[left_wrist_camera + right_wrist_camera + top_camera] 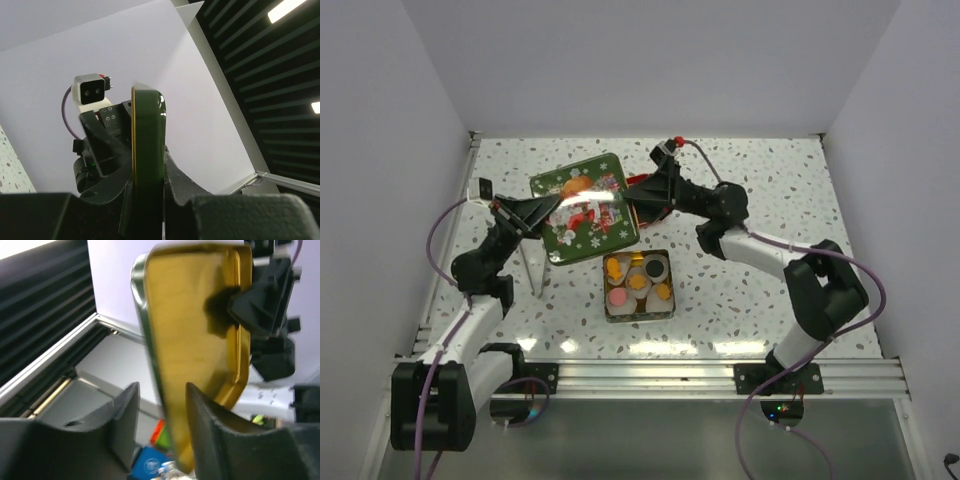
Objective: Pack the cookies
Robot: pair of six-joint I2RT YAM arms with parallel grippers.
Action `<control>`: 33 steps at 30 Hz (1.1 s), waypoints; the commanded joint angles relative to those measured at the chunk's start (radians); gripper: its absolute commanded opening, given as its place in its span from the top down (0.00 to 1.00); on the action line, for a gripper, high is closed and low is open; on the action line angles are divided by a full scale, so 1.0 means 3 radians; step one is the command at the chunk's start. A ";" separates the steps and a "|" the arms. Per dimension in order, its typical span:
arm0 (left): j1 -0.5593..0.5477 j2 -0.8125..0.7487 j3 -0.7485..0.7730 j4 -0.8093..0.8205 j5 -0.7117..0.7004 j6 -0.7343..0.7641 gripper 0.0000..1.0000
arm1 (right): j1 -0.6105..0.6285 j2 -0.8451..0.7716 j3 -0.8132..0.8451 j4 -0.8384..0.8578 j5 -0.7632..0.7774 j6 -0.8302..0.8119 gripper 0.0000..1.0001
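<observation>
The cookies [638, 283], orange, yellow, pink and one dark, lie in a small square tin [638, 315] at the table's middle front. A green Christmas-printed lid [584, 207] hangs tilted in the air behind and left of the tin. My left gripper [542, 212] is shut on the lid's left edge; in the left wrist view the lid [147, 140] stands edge-on, clamped in the gripper [149, 185]. My right gripper [638, 195] is at the lid's right edge. In the right wrist view the lid's gold underside [195, 340] sits between the gripper's [162, 400] spread fingers, with a gap to the left finger [122, 410].
A red object [642, 183] shows partly behind the right gripper, mostly hidden. White walls close in the speckled table [770, 180] on the left, back and right. A metal rail [720, 375] runs along the near edge. The right arm's wrist camera [90, 90] shows past the lid.
</observation>
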 commanded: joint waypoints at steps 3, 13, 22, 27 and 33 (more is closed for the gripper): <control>-0.0033 -0.0035 -0.0051 0.0971 0.0153 0.0143 1.00 | 0.0092 -0.0224 -0.0128 -0.0300 -0.0391 -0.0033 0.35; -0.0033 -0.0004 -0.0154 0.0537 0.0445 0.0444 1.00 | 0.0046 -0.0475 -0.0225 -0.1799 -0.0610 -0.0988 0.32; -0.0063 -0.0081 -0.0164 -0.0961 0.0757 0.1395 0.94 | -0.0036 -0.0644 -0.0251 -0.4011 -0.0493 -0.2667 0.36; -0.0140 0.0021 -0.0174 -0.1544 0.0752 0.1819 0.91 | -0.0062 -0.0577 -0.0251 -0.4550 -0.0340 -0.3158 0.37; -0.0365 0.0384 -0.0404 -0.1500 0.0685 0.1999 0.91 | -0.0087 -0.0485 -0.0302 -0.4944 -0.0212 -0.3444 0.39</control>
